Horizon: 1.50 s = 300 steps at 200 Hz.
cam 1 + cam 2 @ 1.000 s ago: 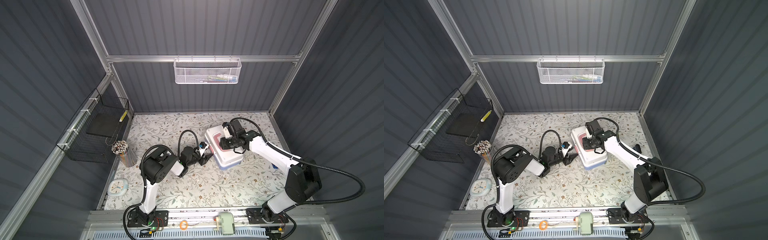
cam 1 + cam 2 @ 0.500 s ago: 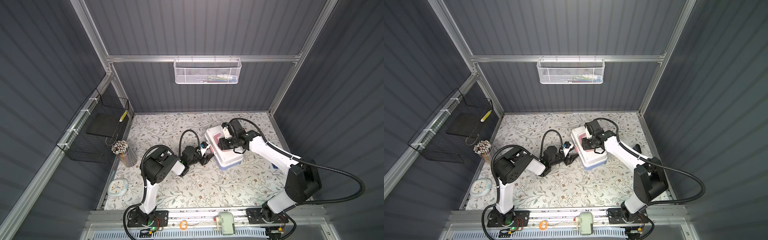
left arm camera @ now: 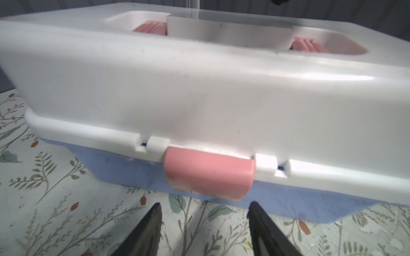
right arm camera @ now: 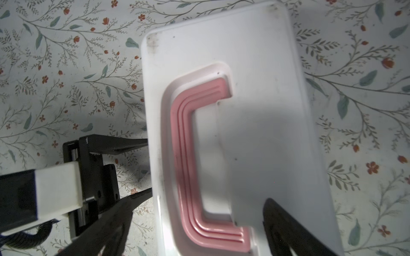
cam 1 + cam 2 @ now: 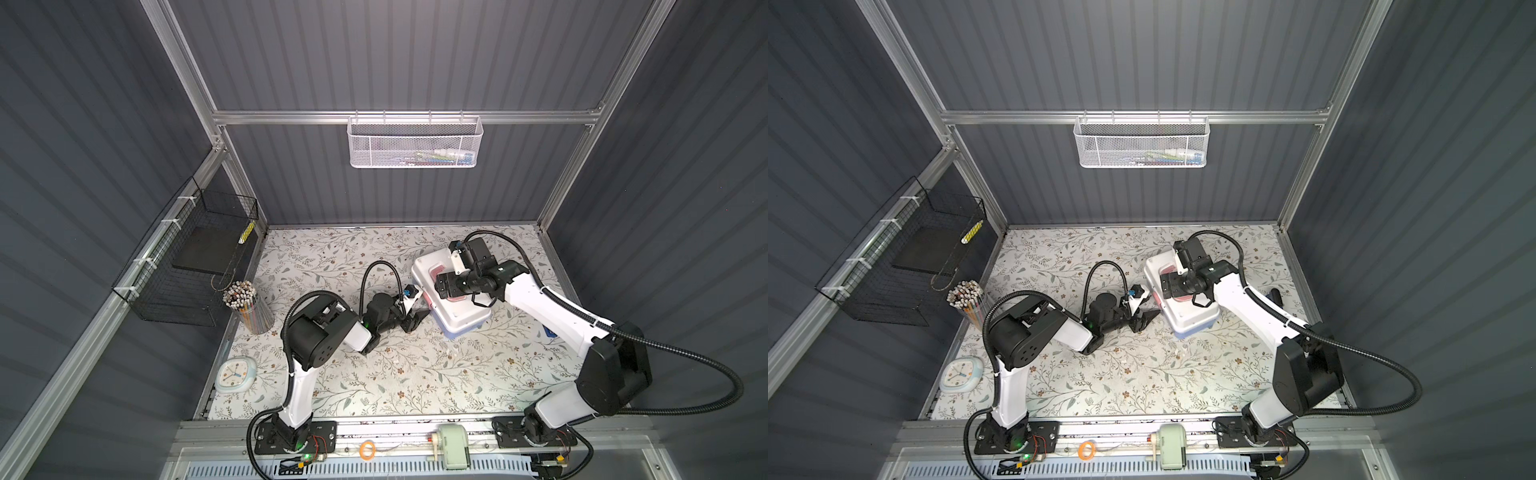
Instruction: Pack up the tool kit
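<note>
Nearest, in front of the tool kit [image 5: 457, 320] and well to its left, a pale clock [image 5: 235, 374] is laid on the floral table [image 5: 415, 374]. A cup of pencils [image 5: 249, 307] is stood farther back, also left of the kit.

The left gripper [image 3: 204, 208] is held low at the kit's left side, aimed at the pink latch [image 3: 208, 175]. Its fingers [image 3: 153, 221] are spread about as wide as the latch, nothing is held, and the tips are stopped just short of it.

The kit is set on the table to the right of centre. Its white lid [image 4: 266, 66] is shut on the light blue base [image 3: 133, 172], the latch is folded over the seam, and the pink handle [image 4: 184, 155] is laid flat in its recess.

The right gripper [image 4: 199, 206] is held above the lid, its jaws spread wide, with nothing gripped.

Behind the kit, a black wire basket [image 5: 183, 266] is hung far left and a white mesh basket [image 5: 415, 143] on the back wall.

Against a second earlier, the kit and both grippers are found almost where they were. Any change in jaw spread cannot be read from those small views.
</note>
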Tool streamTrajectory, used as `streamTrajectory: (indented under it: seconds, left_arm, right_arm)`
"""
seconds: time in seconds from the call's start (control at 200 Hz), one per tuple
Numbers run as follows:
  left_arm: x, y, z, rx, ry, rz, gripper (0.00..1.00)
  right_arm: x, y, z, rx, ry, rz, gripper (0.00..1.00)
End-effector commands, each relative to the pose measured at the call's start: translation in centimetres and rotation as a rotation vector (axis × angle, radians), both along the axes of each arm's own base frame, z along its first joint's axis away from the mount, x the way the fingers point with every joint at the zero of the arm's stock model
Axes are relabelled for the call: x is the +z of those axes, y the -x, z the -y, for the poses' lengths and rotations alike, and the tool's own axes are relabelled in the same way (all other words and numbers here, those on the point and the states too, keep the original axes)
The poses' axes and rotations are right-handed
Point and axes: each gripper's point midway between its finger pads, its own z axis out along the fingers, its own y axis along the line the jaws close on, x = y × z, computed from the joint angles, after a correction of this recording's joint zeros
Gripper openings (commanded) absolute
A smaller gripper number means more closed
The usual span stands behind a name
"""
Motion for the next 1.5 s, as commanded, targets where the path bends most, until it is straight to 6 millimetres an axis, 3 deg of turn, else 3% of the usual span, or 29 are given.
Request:
streamTrajectory:
  seconds: [0.0,0.375,0.87,1.496]
  left_arm:
    - [1.1,-0.3,0.3,0.005,0.008,0.031,0.63]
    - [1.2,0.2,0.2,0.004,-0.011,0.04,0.63]
    - [1.1,-0.6,1.0,0.006,0.002,0.045,0.56]
    - [0.1,-0.3,2.0,-0.032,-0.029,0.035,0.54]
  right_arm:
    - [0.5,-0.3,1.5,-0.018,0.074,0.02,0.99]
    - [1.4,-0.4,2.2,0.031,0.095,0.059,0.99]
    - [-0.9,1.0,1.7,0.072,0.066,0.004,0.99]
    - [-1.3,0.8,2.3,0.054,0.044,-0.012,0.99]
